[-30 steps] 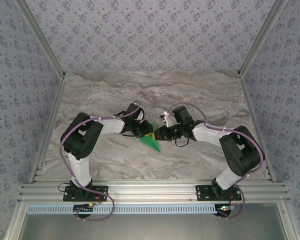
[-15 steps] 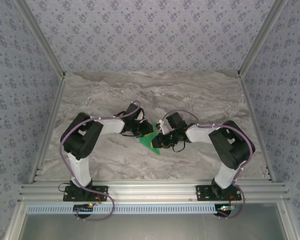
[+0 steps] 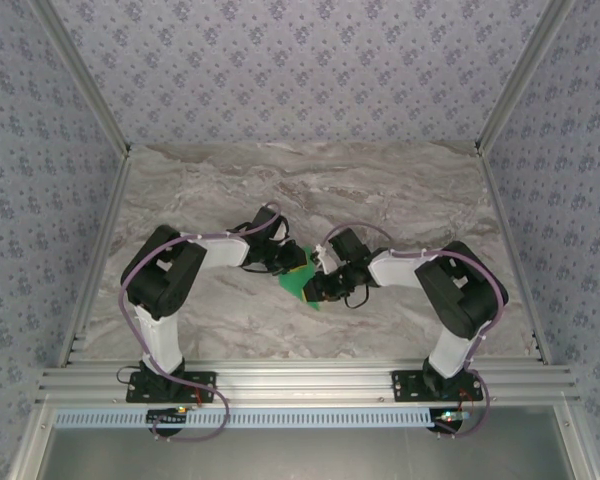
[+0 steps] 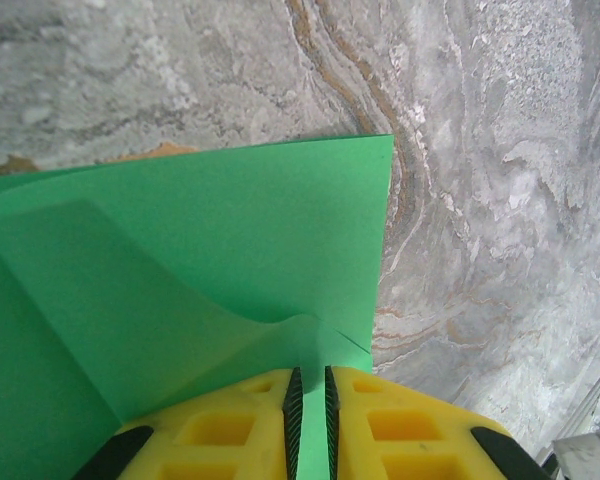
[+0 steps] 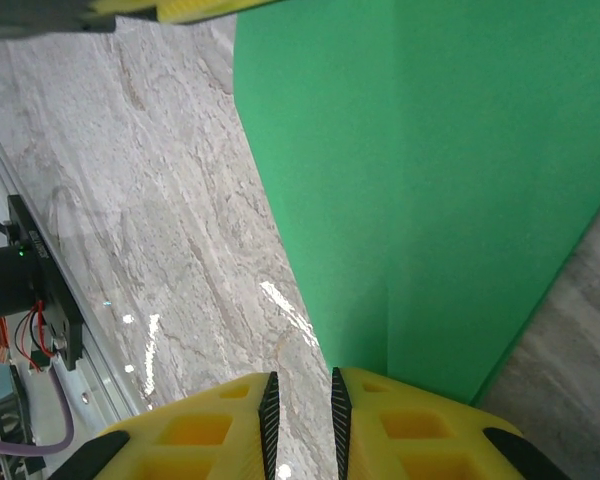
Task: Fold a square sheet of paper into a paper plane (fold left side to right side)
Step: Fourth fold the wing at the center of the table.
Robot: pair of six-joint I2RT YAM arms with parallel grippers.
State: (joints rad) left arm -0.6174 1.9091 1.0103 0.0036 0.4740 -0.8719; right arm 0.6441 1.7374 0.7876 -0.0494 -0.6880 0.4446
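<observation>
There was one green sheet of paper (image 3: 300, 283), partly folded, on one marble worktop (image 3: 400, 190). Two robot arms were there, each with one gripper: left gripper (image 4: 309, 420), right gripper (image 5: 300, 420).

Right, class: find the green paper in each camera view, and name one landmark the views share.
Top external: green paper at table centre, between both grippers.
Left wrist: paper across left and centre, under yellow fingers.
Right wrist: paper at upper right.
Shared landmark: marble table.
</observation>
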